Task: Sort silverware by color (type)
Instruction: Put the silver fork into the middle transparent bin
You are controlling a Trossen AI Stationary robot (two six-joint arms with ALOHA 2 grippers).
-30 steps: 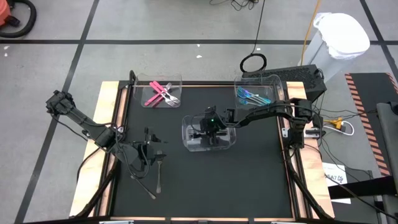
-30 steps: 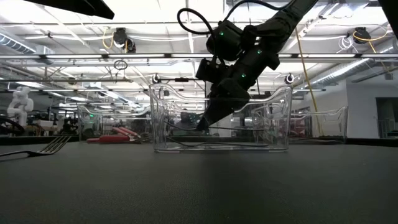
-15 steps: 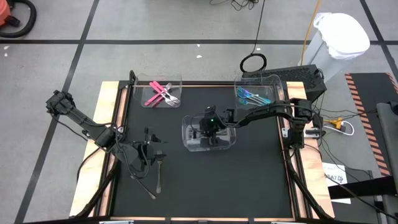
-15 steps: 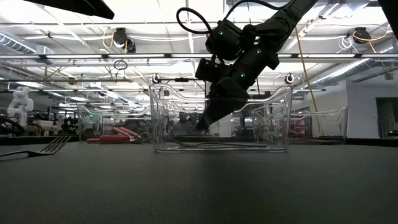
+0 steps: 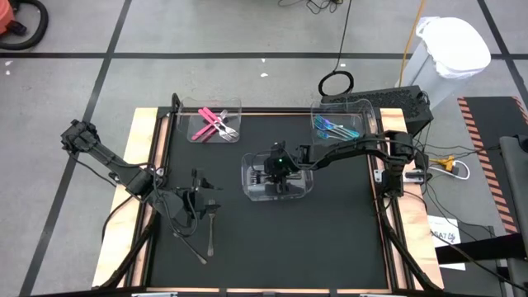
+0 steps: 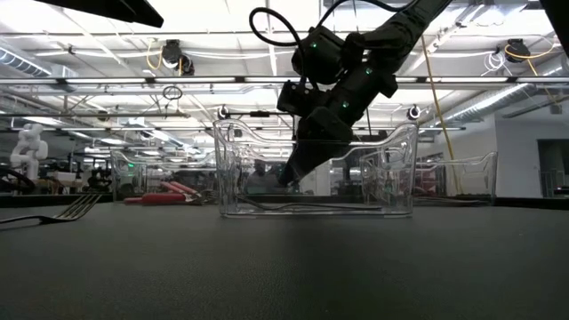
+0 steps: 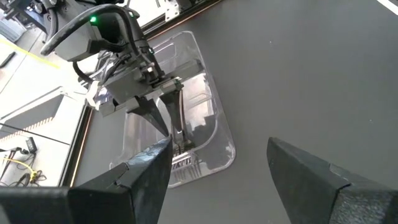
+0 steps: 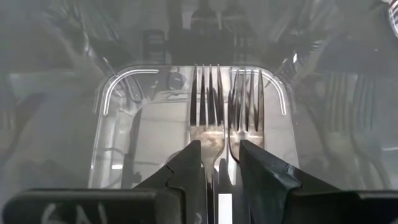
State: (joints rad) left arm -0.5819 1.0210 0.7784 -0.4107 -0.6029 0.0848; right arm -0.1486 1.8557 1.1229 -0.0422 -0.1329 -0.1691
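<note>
My right gripper [image 8: 219, 165] reaches down into the clear middle bin [image 5: 247, 169], fingers open. Two grey metal forks [image 8: 206, 106] [image 8: 247, 106] lie side by side on the bin's floor, tines pointing away from the gripper. The handle of one runs back under the gap between the fingers. In the low view the fingertips [image 6: 286, 180] stand above the bin's floor. My left gripper [image 5: 202, 202] waits open above the mat's left side, over grey pieces [image 5: 211, 231] that lie flat there. Pink silverware [image 5: 213, 124] and blue-teal silverware [image 5: 337, 128] lie in their own bins.
The pink bin stands at the far left of the black mat and the blue-teal bin at the far right. A wooden frame [image 5: 147, 165] edges the mat. One grey fork [image 6: 53, 213] lies on the mat near the left side in the low view.
The grey fork at my right gripper's fingertips has come down and now lies flat on the middle bin's floor. The gripper has let go of it and stays in the bin.
</note>
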